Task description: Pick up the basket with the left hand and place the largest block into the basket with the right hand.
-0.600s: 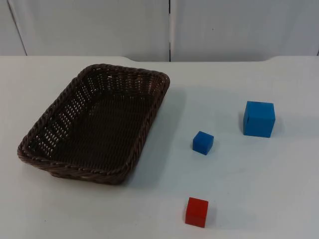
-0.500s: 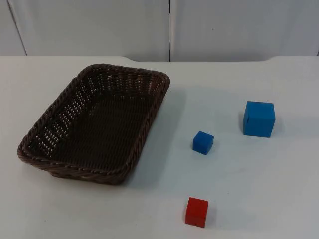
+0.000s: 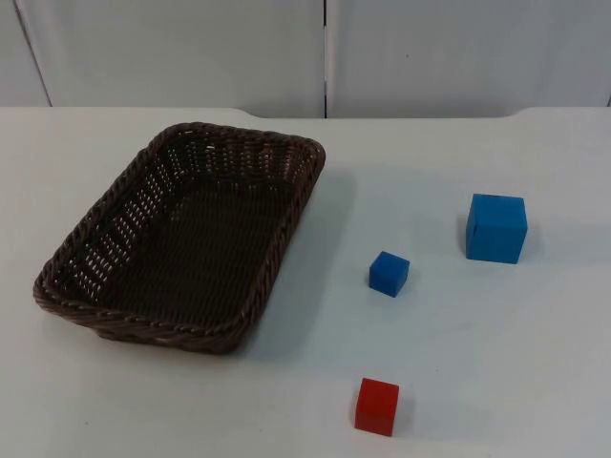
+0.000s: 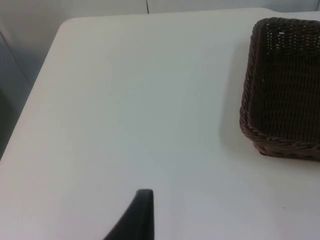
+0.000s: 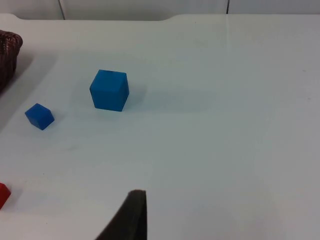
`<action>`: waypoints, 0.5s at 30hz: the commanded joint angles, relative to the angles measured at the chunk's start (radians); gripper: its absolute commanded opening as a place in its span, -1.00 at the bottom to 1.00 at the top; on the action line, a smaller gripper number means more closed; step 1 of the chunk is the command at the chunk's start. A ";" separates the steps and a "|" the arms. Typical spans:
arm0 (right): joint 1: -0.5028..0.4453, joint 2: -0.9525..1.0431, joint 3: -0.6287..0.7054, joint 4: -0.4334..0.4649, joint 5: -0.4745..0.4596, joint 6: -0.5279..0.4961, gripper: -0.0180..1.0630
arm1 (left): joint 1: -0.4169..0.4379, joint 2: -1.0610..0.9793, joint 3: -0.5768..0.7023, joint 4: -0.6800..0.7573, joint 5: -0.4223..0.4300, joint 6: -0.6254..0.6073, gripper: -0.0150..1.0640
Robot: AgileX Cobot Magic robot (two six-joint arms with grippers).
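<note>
Left gripper is sitting well off the basket, which lies to its right; finger state unreadable. Right gripper is waiting, largest block ahead-left.

Left gripper above the table — one black fingertip seen, right gripper likewise, both arms waiting

The white table top was smooth and evenly lit — soft shadows only, no hard glare. At its far edge stood the grey partition wall, made of flat panels with a dark vertical seam between two of them. The table's far corners were rounded — seen in both wrist views.
</note>
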 commanded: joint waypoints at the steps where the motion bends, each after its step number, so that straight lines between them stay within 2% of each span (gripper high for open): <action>1: -0.006 -0.003 0.001 -0.006 -0.004 -0.015 0.98 | -0.004 -0.005 0.004 0.004 -0.001 0.000 0.97; 15: -0.006 -0.003 0.001 -0.006 -0.004 -0.015 0.98 | -0.005 -0.005 0.004 0.004 -0.001 0.000 0.97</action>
